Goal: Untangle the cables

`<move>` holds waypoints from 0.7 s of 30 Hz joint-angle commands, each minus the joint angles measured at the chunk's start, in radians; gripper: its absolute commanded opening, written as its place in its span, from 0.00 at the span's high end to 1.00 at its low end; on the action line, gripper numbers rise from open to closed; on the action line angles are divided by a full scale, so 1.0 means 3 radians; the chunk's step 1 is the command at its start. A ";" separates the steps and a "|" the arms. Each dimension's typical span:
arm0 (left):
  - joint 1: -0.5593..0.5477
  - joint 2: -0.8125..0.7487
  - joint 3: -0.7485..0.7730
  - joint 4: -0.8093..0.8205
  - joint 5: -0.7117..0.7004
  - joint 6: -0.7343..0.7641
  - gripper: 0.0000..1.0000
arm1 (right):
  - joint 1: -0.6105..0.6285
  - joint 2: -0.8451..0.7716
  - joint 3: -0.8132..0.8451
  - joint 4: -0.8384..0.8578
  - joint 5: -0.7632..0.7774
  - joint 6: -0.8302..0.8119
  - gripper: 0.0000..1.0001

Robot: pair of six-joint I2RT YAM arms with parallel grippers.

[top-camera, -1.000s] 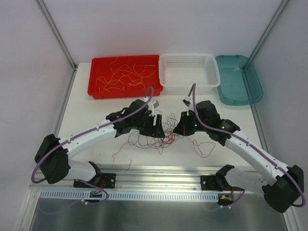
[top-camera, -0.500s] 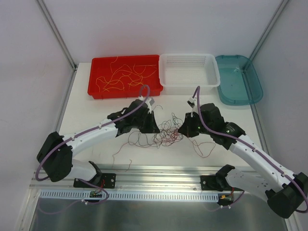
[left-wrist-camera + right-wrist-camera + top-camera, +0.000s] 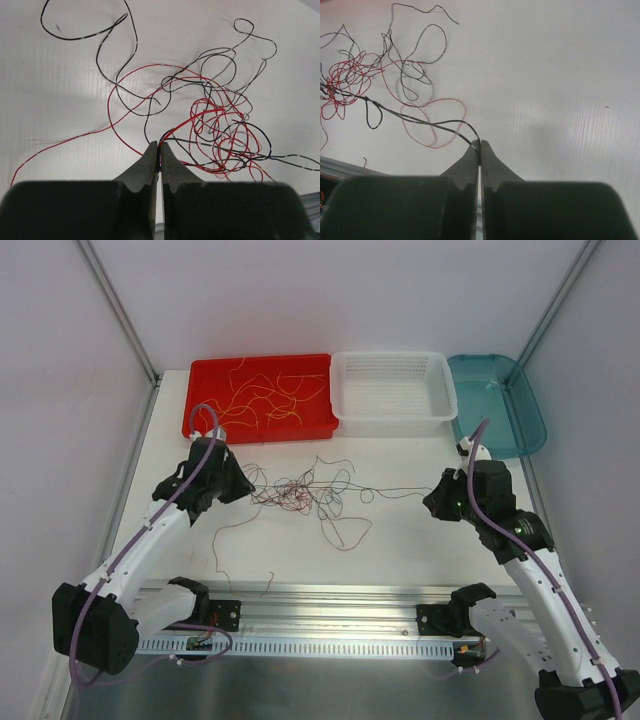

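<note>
A loose tangle of hair-thin red and black cables (image 3: 305, 495) lies on the white table between the arms. My left gripper (image 3: 243, 480) is shut on red and black strands at the clump's left side; the wrist view shows them pinched at the tips (image 3: 160, 146), with the knot (image 3: 220, 135) just ahead. My right gripper (image 3: 432, 496) is shut on a black cable (image 3: 440, 125) that runs taut across the table to the clump (image 3: 345, 85). Loose red loops (image 3: 340, 530) trail toward the near edge.
A red tray (image 3: 200, 415) holding yellow-orange wires stands at the back left. A white perforated basket (image 3: 440, 405) sits beside it, and a teal tray (image 3: 520, 435) lies at the back right. An aluminium rail (image 3: 330, 600) runs along the near edge.
Both arms have pulled apart, the left one leftward and the right one rightward. The clump has stretched out and a black cable is now taut. The left gripper has shut on strands.
</note>
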 commanded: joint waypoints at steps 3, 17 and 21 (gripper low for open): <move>0.0096 -0.0115 0.0076 -0.0277 -0.0271 0.0335 1.00 | -0.0064 0.0087 0.0194 -0.0256 0.0270 0.0015 0.99; 0.0204 -0.0386 0.0603 -0.0595 -0.0718 0.1199 1.00 | -0.0529 0.0188 0.1525 -0.0308 0.0610 -0.0220 0.99; 0.0173 -0.0330 0.0343 -0.0289 0.0666 0.1006 1.00 | -0.0529 0.0332 0.1065 -0.0318 0.0400 -0.0062 0.97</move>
